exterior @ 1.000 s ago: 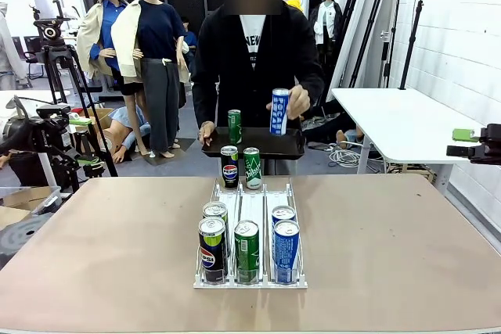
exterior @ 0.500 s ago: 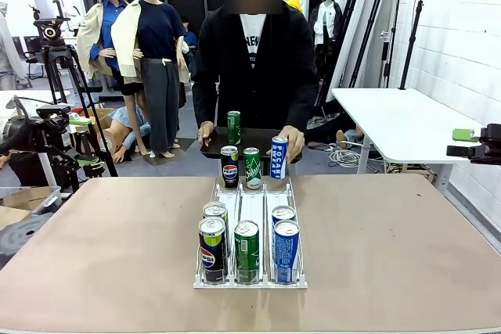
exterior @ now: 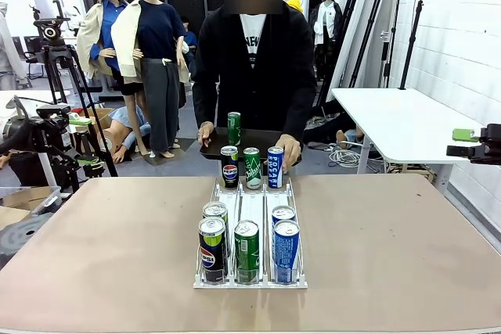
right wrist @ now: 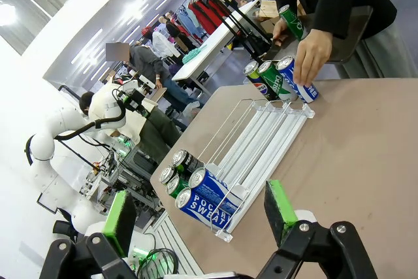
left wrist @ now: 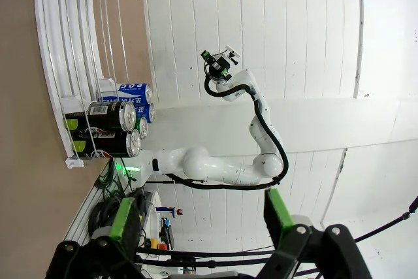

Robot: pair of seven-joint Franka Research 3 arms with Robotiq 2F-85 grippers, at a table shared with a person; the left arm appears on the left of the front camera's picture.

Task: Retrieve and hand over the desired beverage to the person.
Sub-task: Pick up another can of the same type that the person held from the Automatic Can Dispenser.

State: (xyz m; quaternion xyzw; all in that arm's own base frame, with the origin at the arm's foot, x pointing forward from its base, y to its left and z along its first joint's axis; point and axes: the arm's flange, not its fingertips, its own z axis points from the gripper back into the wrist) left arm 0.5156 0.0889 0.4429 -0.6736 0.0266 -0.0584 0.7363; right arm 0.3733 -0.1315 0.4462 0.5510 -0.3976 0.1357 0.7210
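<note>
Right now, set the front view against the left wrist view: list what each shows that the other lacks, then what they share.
Front view: the person, a hand on a blue can at the far end of the rack, and a black tray carrying a green can. Left wrist view: the left fingers, open and empty, and the right arm against a white wall. Shared: the rack and the cans at its near end.

Left gripper [left wrist: 201, 227] spread wide; right gripper [right wrist: 200, 227] likewise (jaws well apart).
</note>
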